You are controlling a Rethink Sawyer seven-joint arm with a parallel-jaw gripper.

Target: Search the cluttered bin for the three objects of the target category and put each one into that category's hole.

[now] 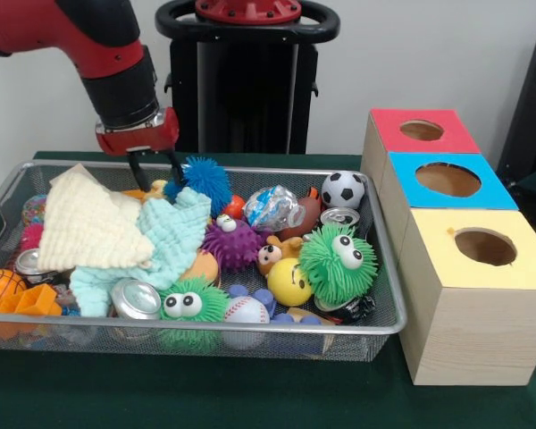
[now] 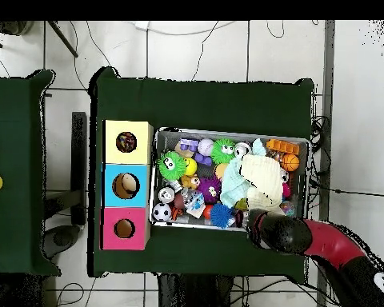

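**Arm poised over the far rim of the toy bin**

While the red and black robot arm (image 1: 107,63) slants down from above, its dark fingers (image 1: 154,166) hang spread wide apart at the far rim of the bin, gripping nothing, just beside a blue spiky rubber ball (image 1: 205,179).

Covered in dark green cloth, the counter (image 1: 250,393) carries a silver wire-mesh bin (image 1: 389,322) and, just beside it, a row of three wooden boxes. Each box has one round hole in its coloured top: a yellow-topped box (image 1: 482,295) nearest the camera, a blue-topped box (image 1: 447,183) in the middle, and a red-topped box (image 1: 420,132) farthest.

Inside the bin, a cream knitted cloth (image 1: 89,223) lies over a pale mint knitted cloth (image 1: 174,241) toward one end. Around them sit a green fuzzy ball with googly eyes (image 1: 338,261), a second green fuzzy googly-eyed ball (image 1: 192,308) at the near wall, a purple spiky ball (image 1: 232,243), a yellow smiley ball (image 1: 288,281), a small soccer ball (image 1: 343,189), a baseball (image 1: 247,311), an orange mini basketball (image 1: 0,286) and a silver can (image 1: 136,299) standing on end.
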